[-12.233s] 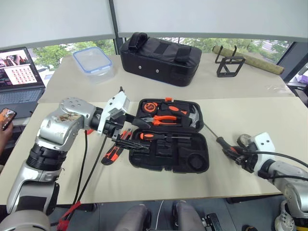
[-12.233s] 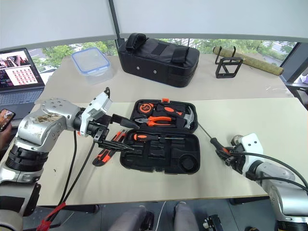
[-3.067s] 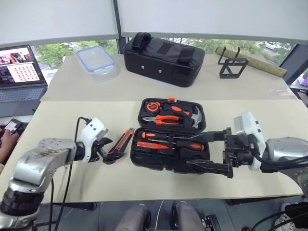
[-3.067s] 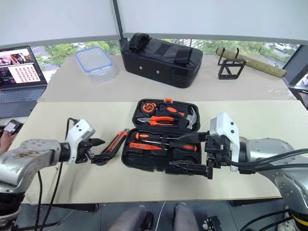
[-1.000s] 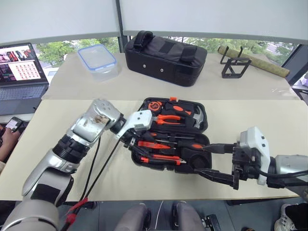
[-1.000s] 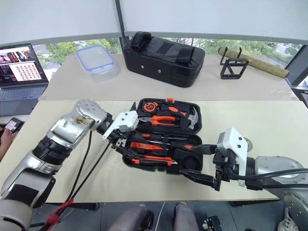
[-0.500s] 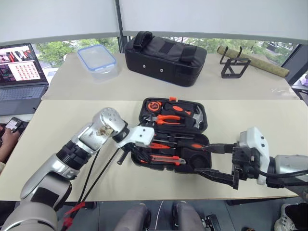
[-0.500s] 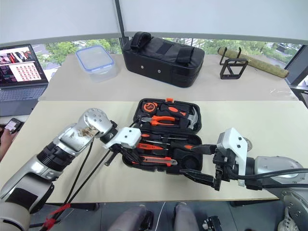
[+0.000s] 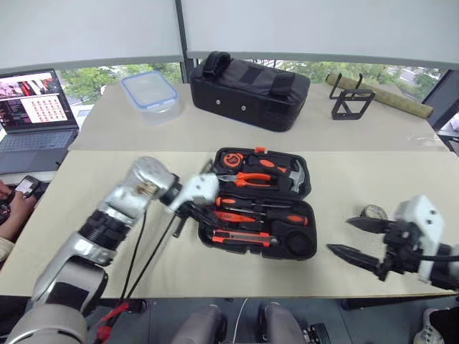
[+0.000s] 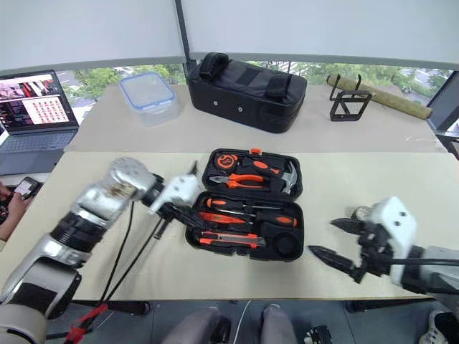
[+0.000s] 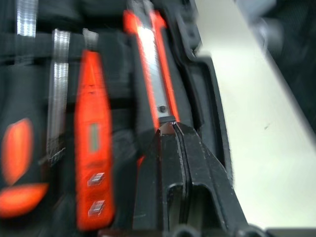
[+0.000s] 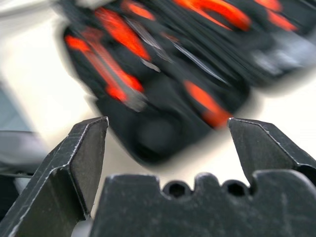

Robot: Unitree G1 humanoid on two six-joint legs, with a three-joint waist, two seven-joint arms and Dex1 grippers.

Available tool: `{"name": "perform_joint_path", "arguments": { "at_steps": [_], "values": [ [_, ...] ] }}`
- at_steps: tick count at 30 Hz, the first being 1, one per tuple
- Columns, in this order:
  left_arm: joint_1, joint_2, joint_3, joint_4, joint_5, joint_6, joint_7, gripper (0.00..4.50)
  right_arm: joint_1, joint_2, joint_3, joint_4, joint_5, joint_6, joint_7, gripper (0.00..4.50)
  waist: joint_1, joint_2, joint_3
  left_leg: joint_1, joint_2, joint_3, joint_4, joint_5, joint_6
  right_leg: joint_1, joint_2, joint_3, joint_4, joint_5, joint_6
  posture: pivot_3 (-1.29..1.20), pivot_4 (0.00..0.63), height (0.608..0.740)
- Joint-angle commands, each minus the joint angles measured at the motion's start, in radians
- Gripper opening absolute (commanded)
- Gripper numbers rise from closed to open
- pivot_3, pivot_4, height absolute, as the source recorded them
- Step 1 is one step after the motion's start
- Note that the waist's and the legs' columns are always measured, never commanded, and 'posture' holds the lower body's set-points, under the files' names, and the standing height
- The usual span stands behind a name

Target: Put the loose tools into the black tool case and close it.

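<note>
The black tool case [image 9: 305,188] lies open in the middle of the table. Its near half holds two black-and-orange screwdrivers [image 9: 276,215], a slim orange one [image 9: 233,216] and the orange-and-black utility knife [image 9: 240,237] in the front slot. My left gripper [image 9: 199,217] sits at the case's left edge with its fingers together, their tips at the end of the knife [image 11: 154,69]. A small grey tape roll [image 9: 374,212] rests on the table right of the case. Just in front of the roll, my right gripper [image 9: 356,239] hangs wide open and empty.
Orange-handled pliers [image 9: 251,177], a hammer and a tape measure fill the case's far half. Behind stand a black fabric bag [image 9: 247,89], a clear box with a blue lid [image 9: 149,92], a wire stand [image 9: 351,100] and a laptop [image 9: 36,107]. A person's hand holds a phone [image 9: 27,186] at left.
My left gripper has come down at the case's left edge, and the utility knife now lies in the front slot. My right gripper has swung right, away from the case, to beside the tape roll.
</note>
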Motion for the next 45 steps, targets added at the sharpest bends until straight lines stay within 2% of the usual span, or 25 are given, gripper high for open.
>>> {"name": "perform_joint_path", "arguments": {
  "at_steps": [1,2,9,13,19,23,26,30,32,33,37,38,41,45],
  "values": [
    [-0.003,0.035,0.103,-0.065,-0.107,0.074,-0.013,1.57,-0.029,-0.002,-0.029,0.094,-0.066,-0.03,-0.024,4.5,-0.004,0.0,0.0,0.0,0.0,0.001,0.0,0.0,0.0,0.0,-0.001,0.0,-0.001,0.0,0.0,0.0,0.15,0.722],
    [0.004,0.045,0.122,-0.078,-0.126,0.09,-0.008,1.82,-0.047,-0.001,-0.017,0.132,-0.086,-0.037,-0.034,4.5,-0.004,0.0,0.0,0.0,0.0,0.001,-0.001,0.0,0.0,0.0,-0.001,0.001,-0.002,0.0,0.0,0.0,0.15,0.722],
    [0.037,0.048,0.207,-0.217,-0.228,0.206,0.102,4.45,-0.251,0.028,0.123,0.432,-0.227,-0.109,-0.113,4.5,-0.006,0.0,0.001,0.0,0.0,0.001,-0.002,0.0,-0.001,0.002,-0.003,0.001,-0.006,0.0,-0.001,0.0,0.15,0.722],
    [0.075,0.064,0.219,-0.288,-0.256,0.234,0.146,4.48,-0.339,0.028,0.215,0.519,-0.263,-0.144,-0.069,4.5,-0.006,0.001,0.001,0.0,0.0,0.001,-0.003,0.0,-0.001,0.002,-0.003,0.002,-0.006,0.0,-0.001,0.0,0.15,0.722],
    [0.094,0.09,0.221,-0.318,-0.265,0.234,0.181,4.48,-0.388,0.031,0.308,0.569,-0.304,-0.178,-0.014,4.5,-0.007,0.001,0.001,0.0,0.0,0.001,-0.003,0.0,-0.002,0.002,-0.003,0.002,-0.006,0.0,-0.001,0.0,0.15,0.722],
    [0.091,0.092,0.217,-0.336,-0.278,0.239,0.197,4.48,-0.437,0.048,0.377,0.646,-0.355,-0.214,-0.013,4.5,-0.009,0.001,0.001,0.0,0.0,0.001,-0.003,-0.004,-0.009,0.002,-0.003,0.001,-0.007,0.0,-0.001,0.0,0.15,0.722],
    [0.079,0.09,0.208,-0.332,-0.279,0.237,0.205,4.5,-0.462,0.057,0.406,0.692,-0.384,-0.242,-0.009,3.79,-0.011,0.001,0.001,0.0,0.0,0.001,-0.003,-0.004,-0.009,0.002,-0.003,0.001,-0.007,0.0,-0.001,0.0,0.15,0.722],
    [0.062,0.091,0.198,-0.317,-0.275,0.227,0.203,4.5,-0.47,0.062,0.388,0.691,-0.373,-0.255,0.005,2.44,-0.015,0.001,0.001,0.0,0.0,0.001,-0.003,-0.004,-0.009,0.002,-0.002,0.001,-0.007,0.0,-0.001,0.0,0.15,0.722],
    [0.063,0.095,0.192,-0.312,-0.267,0.215,0.195,4.5,-0.451,0.051,0.374,0.647,-0.354,-0.258,0.034,1.91,-0.016,0.001,0.001,0.0,0.0,0.001,-0.003,-0.004,-0.009,0.002,-0.002,0.001,-0.007,0.0,-0.001,0.0,0.15,0.722],
    [0.064,0.096,0.189,-0.309,-0.263,0.208,0.192,4.5,-0.441,0.047,0.368,0.619,-0.342,-0.253,0.047,1.43,-0.017,0.001,0.001,0.0,0.0,0.001,-0.003,-0.004,-0.009,0.002,-0.002,0.001,-0.007,0.0,-0.001,0.0,0.15,0.722],
    [0.074,0.1,0.169,-0.306,-0.244,0.175,0.179,4.5,-0.409,0.034,0.339,0.399,-0.224,-0.166,0.115,0.17,-0.022,0.001,0.001,0.0,0.0,0.001,-0.003,-0.004,-0.009,0.002,-0.002,0.001,-0.006,0.0,-0.001,0.0,0.15,0.722],
    [0.075,0.1,0.165,-0.306,-0.242,0.171,0.177,4.5,-0.403,0.034,0.338,0.328,-0.18,-0.137,0.129,0.03,-0.023,0.002,0.001,0.0,0.0,0.001,-0.003,-0.004,-0.009,0.002,-0.002,0.001,-0.007,0.0,-0.001,0.0,0.15,0.722],
    [0.075,0.095,0.149,-0.305,-0.237,0.159,0.171,4.5,-0.387,0.027,0.358,0.136,-0.067,-0.062,0.16,0.03,-0.025,0.002,0.001,0.0,0.001,0.0,-0.003,-0.004,-0.01,0.002,-0.002,0.001,-0.007,0.0,-0.001,0.0,0.15,0.722],
    [0.079,0.094,0.12,-0.304,-0.218,0.128,0.157,4.5,-0.396,0.008,0.46,-0.003,-0.073,-0.039,0.144,0.03,-0.023,0.001,0.001,0.0,0.001,-0.001,-0.003,-0.005,-0.01,0.003,-0.002,0.001,-0.008,0.0,-0.001,0.0,0.15,0.722]
  ]
}}
